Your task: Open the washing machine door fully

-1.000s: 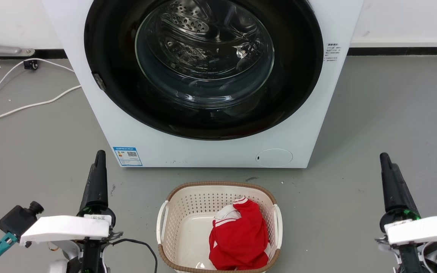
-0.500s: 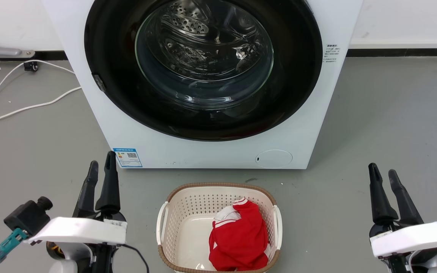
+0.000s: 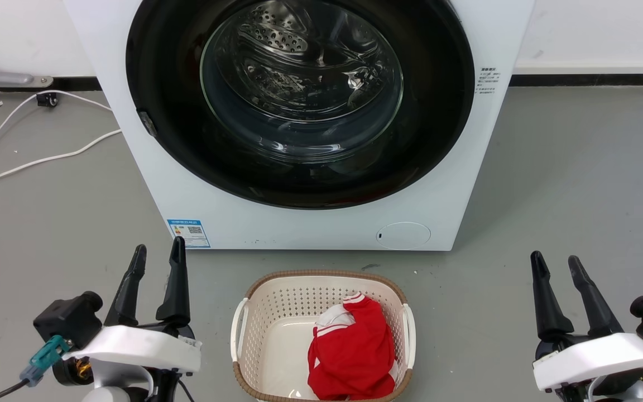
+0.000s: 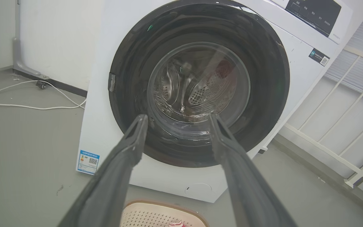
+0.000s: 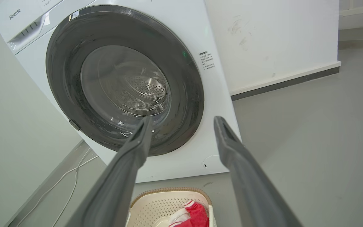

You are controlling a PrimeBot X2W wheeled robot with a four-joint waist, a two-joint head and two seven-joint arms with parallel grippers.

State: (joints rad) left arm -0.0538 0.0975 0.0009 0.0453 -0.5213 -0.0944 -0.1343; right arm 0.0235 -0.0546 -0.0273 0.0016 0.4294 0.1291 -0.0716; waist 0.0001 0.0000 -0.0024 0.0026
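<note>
Position of the task item: the washing machine door (image 3: 433, 111) lies shut, flush against the front of the washing machine (image 3: 299, 226). The machine stands on the grey floor (image 3: 550, 184), backed to the white wall. The task is judged not yet begun.

Step in hand: approach to the door.
- A small grey fitting (image 3: 145, 123) sits on the door's left rim. No view shows whether it is a catch or a hinge, and this should be settled before pulling.
- If it is the catch, the left arm is the nearer and better placed. One finger should hook behind the rim there, and the pull should follow the door's arc rather than a straight line.
- The bulging glass centre offers no purchase and is best avoided.
- A laundry basket (image 3: 321, 274) holding a red garment (image 3: 355, 352) stands on the floor just before the machine's front edge. It appears low enough for the door to swing over it, but the arm should pass clear of it.

Grippers:
- The left gripper (image 3: 159, 248) hangs above the floor near the machine's lower left corner. Its fingers are fully parted, holding nothing and touching nothing.
- The right gripper (image 3: 553, 259) is well apart to the right. Its fingers are likewise spread and empty, in contact with nothing.
</note>
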